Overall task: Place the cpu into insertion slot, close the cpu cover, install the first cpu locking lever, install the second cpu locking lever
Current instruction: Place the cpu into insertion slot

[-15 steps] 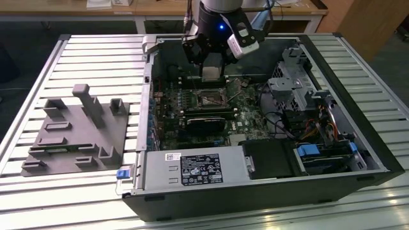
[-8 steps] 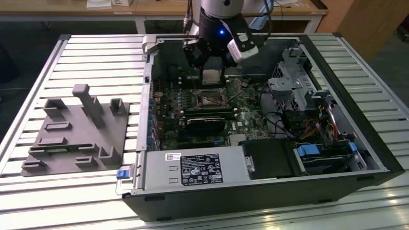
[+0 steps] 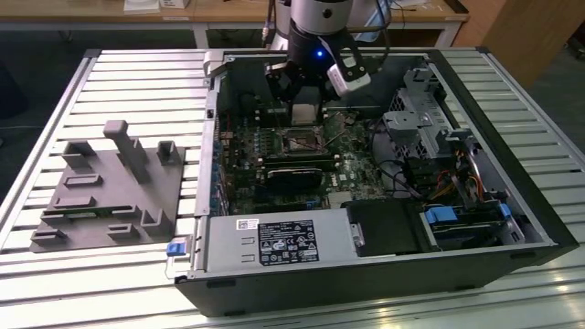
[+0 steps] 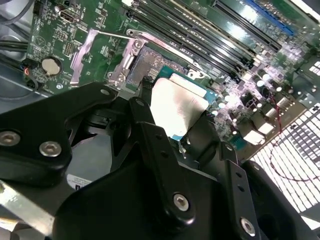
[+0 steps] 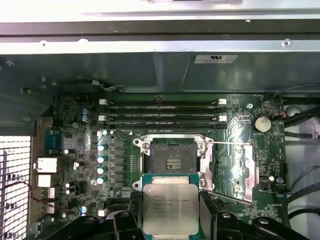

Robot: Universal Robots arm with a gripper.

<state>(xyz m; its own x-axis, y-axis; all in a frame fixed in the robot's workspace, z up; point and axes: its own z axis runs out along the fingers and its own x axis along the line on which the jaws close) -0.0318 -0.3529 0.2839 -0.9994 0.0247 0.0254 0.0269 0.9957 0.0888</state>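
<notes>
A slatted metal tabletop (image 3: pixel 137 82) carries an open black computer case (image 3: pixel 366 284), which reaches toward the exterior view's right edge. A grey fixture plate (image 3: pixel 109 188) with upright blocks lies apart from the case, near the exterior view's left edge. Inside the case, a white-labelled power supply box (image 3: pixel 274 241) sits near a long black card (image 3: pixel 294 173). A coin battery (image 5: pixel 261 123) lies near the memory slots (image 5: pixel 160 112).

Grips the cpu (image 3: pixel 307 111) in the hand (image 3: pixel 306 115) inside the open computer case (image 3: pixel 366 281), near the insertion slot (image 3: pixel 300 141). Shares the slatted desk (image 3: pixel 137 75) with a grey fixture (image 3: pixel 109 199) at the exterior view's left.
</notes>
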